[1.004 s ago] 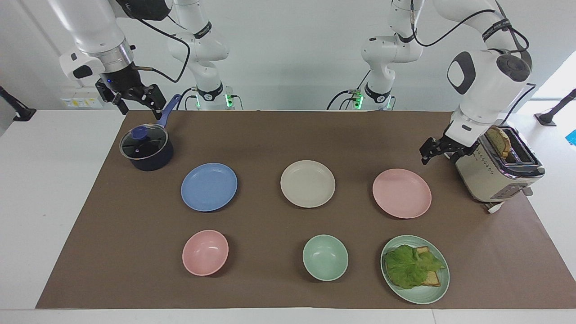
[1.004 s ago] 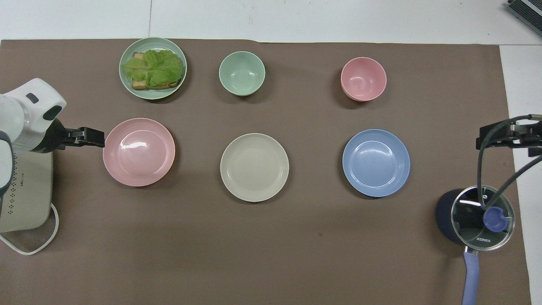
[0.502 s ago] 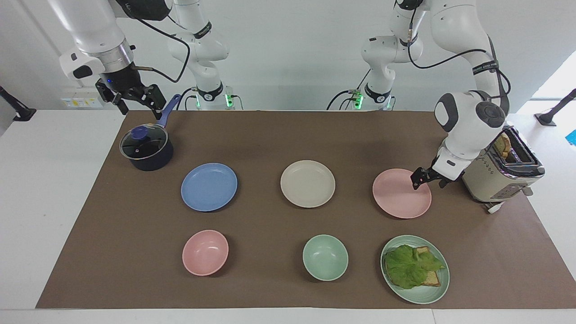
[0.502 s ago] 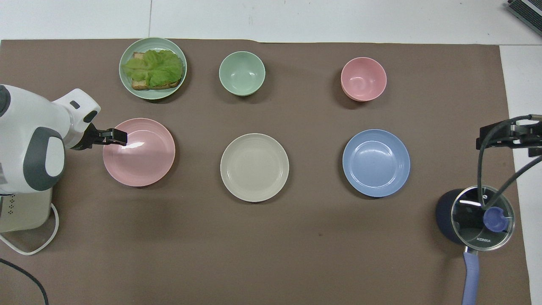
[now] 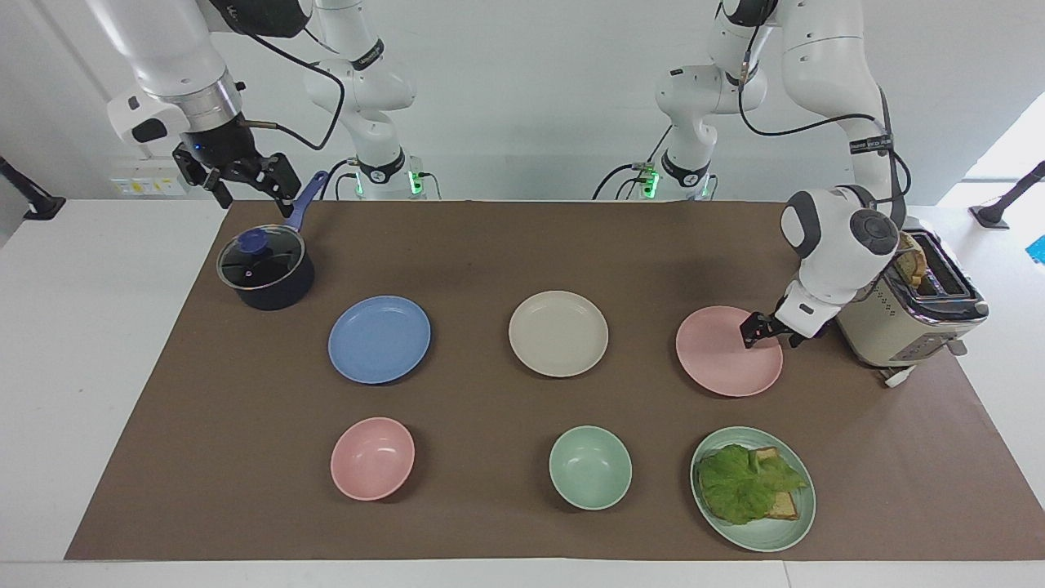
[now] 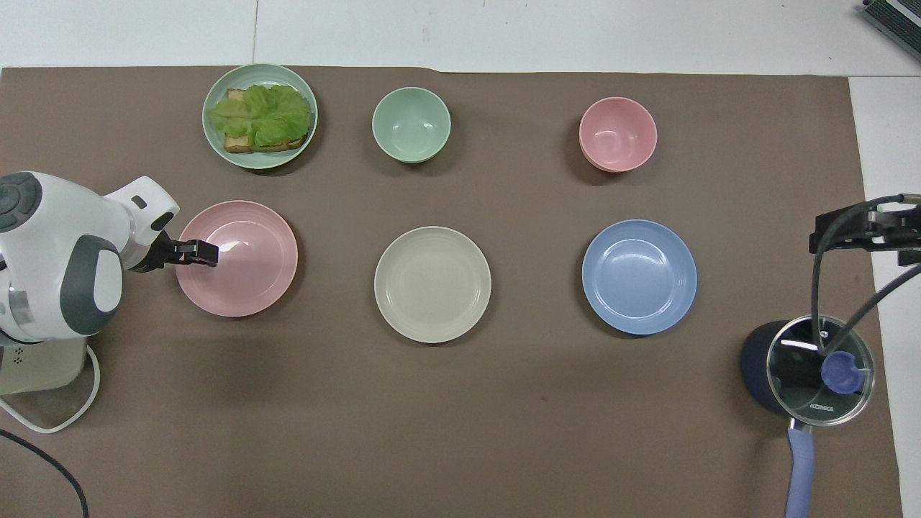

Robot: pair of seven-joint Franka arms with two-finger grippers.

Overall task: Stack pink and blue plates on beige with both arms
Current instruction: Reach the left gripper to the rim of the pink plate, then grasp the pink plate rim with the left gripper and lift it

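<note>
While right arm waits raised over saucepan (image 5: 267,273) at its end of desk (image 5: 122,343), right gripper (image 5: 237,184) jaws open, holding nothing. Left gripper (image 5: 763,331) low at pink plate (image 5: 722,355) rim on toaster (image 5: 906,314) side; jaws apart, straddling rim, whether touching cannot tell. Pink plate, beige plate (image 5: 558,333), blue plate (image 5: 379,339) in one row on brown mat, well apart, beige between. Blue plate toward right arm's end, nothing stacked.

Overhead: plates unstacked.
Left pincer (image 6: 209,252) over pink plate (image 6: 245,266) rim; beige plate (image 6: 432,284) between it and blue plate (image 6: 639,277).
</note>
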